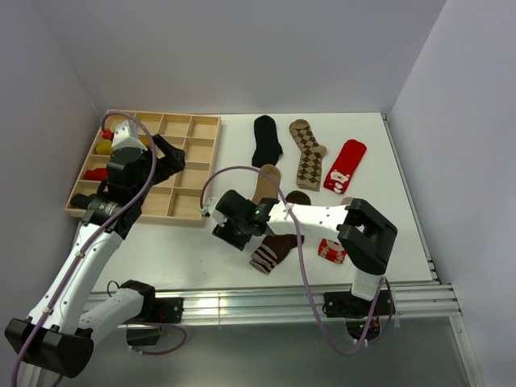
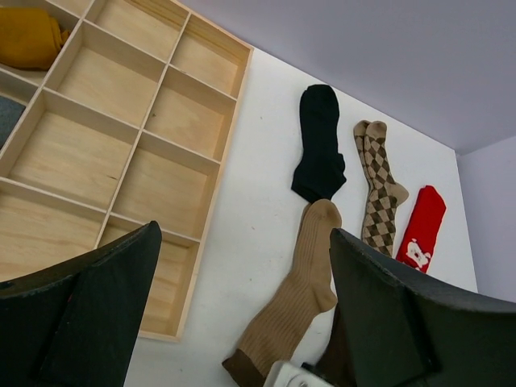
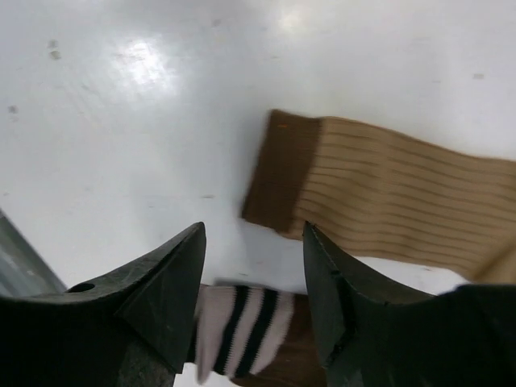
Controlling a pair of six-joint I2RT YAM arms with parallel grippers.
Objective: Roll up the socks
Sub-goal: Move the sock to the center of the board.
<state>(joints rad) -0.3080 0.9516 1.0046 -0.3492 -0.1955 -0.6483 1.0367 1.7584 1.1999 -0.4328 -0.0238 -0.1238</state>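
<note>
Near centre of the table (image 1: 185, 250), the right gripper (image 3: 254, 242) hangs low with jaws apart, over the brown cuff end of the tan sock; can't tell if the pads touch cloth, nothing reads as clamped; rest of the tan sock (image 2: 294, 298) lies just beyond it, brown cuff end nearest the fingers; farther back, left to right, black sock (image 1: 268, 141), argyle sock (image 1: 308, 153) and red sock (image 1: 345, 165) all lie flat, close together but apart; handling guess: light, limp knit, no stiffness, will drag and bunch rather than slide, nothing breakable; grip should take both layers right at the toe or cuff edge, since a mid-body pinch would likely just fold it; a roll probably needs one end pinned, and the free end will want to spring loose; left gripper (image 2: 246, 242) is wide open, holding nothing, hovering over the near-right part of the tray (image 1: 193, 116) at far left; tray is a wooden grid, most cells bare; a yellow bundle (image 2: 28, 36) sits in a far-left cell and a red bundle (image 1: 97, 173) in a left cell nearer us, both looking like rolled socks, not sure; a red-and-white bundle (image 1: 331, 251) rests on the table beside the right arm, outside the tray.
</note>
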